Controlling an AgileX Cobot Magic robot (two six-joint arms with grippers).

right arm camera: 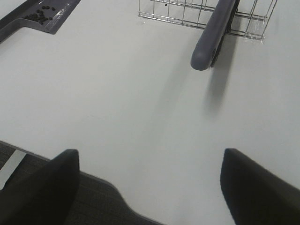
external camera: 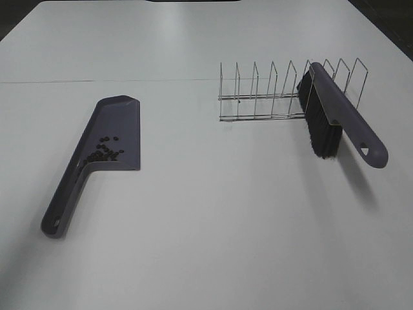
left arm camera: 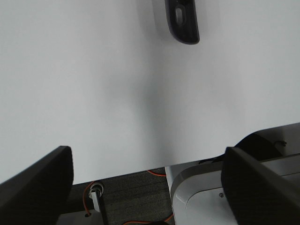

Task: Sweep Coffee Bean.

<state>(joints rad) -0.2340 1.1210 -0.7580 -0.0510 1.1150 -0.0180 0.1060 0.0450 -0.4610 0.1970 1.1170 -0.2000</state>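
Several tiny dark coffee beans [external camera: 105, 150] lie inside the grey-purple dustpan [external camera: 119, 123] on the left of the white table; they also show in the right wrist view [right arm camera: 39, 17]. One small dark speck [external camera: 239, 100] lies under the wire rack. The brush [external camera: 339, 110], grey handle and black bristles, leans in the wire rack [external camera: 271, 90] at the right. My left gripper [left arm camera: 147, 180] is open and empty, near the table's front edge below the dustpan handle's end [left arm camera: 183, 21]. My right gripper [right arm camera: 150, 180] is open and empty, near the front edge, short of the brush handle [right arm camera: 211, 40].
A thin seam [external camera: 103, 81] runs across the table behind the dustpan. The table's front edge and dark floor [right arm camera: 56, 206] lie under the right gripper. A white robot base [left arm camera: 225, 192] and cables show below the edge in the left wrist view.
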